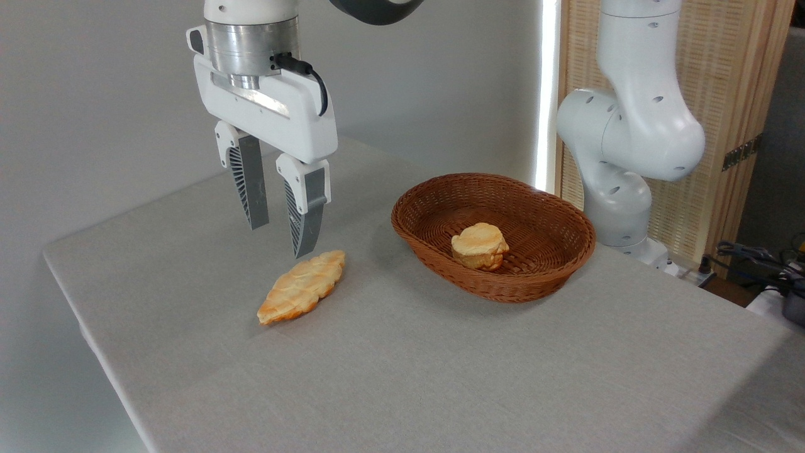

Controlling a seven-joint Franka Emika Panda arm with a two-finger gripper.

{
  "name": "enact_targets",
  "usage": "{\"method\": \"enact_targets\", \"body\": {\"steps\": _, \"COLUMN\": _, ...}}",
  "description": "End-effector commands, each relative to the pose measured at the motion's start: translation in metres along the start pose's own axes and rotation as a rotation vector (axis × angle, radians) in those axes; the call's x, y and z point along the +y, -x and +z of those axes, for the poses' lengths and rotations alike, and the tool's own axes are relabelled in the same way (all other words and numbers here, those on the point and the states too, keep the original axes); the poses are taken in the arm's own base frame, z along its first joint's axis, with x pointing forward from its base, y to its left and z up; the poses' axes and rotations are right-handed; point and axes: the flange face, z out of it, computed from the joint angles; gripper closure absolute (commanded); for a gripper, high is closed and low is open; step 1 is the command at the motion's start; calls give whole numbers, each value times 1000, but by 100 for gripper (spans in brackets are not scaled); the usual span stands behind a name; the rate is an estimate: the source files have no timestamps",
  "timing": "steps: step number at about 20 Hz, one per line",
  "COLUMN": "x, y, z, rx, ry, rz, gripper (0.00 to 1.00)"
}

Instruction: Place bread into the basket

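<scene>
Golden bread [302, 287] just below parted gripper [281, 240]; untouched

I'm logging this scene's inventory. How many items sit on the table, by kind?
Croissant-shaped bread: 1, on the cloth under the open tool
Round bun: 1, inside the basket
Basket: 1
Total: 3

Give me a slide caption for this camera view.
Open end effector hovers above the bread on the table; a bun sits in the basket.
</scene>
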Motion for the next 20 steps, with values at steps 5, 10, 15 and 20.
{"method": "enact_targets", "body": {"steps": 5, "x": -1, "y": -3, "z": -3, "rx": 1, "ry": 16, "rz": -11, "gripper": 0}}
{"method": "enact_targets", "body": {"steps": 10, "x": 1, "y": -4, "z": -3, "rx": 2, "ry": 16, "rz": -8, "gripper": 0}}
{"method": "enact_targets", "body": {"steps": 15, "x": 5, "y": -5, "z": 1, "rx": -6, "ry": 22, "rz": -1, "gripper": 0}}
{"method": "enact_targets", "body": {"steps": 20, "x": 12, "y": -6, "z": 11, "rx": -22, "ry": 35, "rz": 6, "gripper": 0}}
